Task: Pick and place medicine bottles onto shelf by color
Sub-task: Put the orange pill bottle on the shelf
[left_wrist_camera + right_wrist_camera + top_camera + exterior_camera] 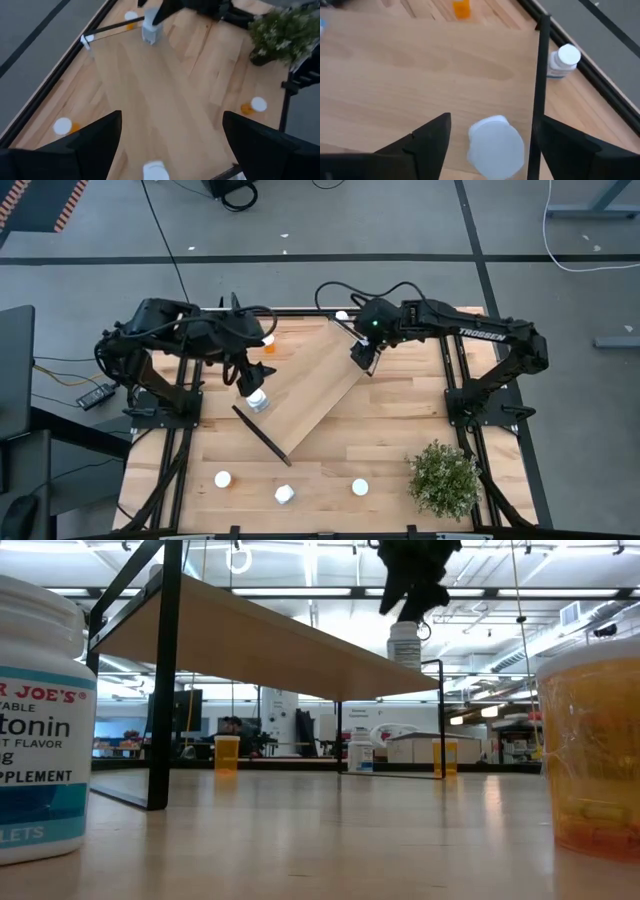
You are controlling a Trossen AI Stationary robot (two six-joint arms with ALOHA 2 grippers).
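I am running two arms. My right gripper [362, 358] hangs over one end of the long light-wood shelf board with thin dark ends [320, 375]. Its two fingers are spread apart. A small white bottle with a round white cap [496, 146] stands right under it, between the fingers, but they do not touch it. I think this bottle is already sitting on the shelf.

My left gripper [250, 387] is over the other end of the shelf. Its fingers are wide apart too. Another little white-capped bottle [258, 401] stands just below it, and it looks to be on the board as well.

So I would say two white bottles are done. A lot is left. A small orange bottle [461, 8] waits on the table, far ahead of my right gripper. A white bottle with a blue label [561, 61] stands on the table just past the dark end panel. Three more white-capped bottles [284, 494] sit well away from both grippers, along the near edge of the table. No orange bottle is on the shelf yet, as far as I can see.
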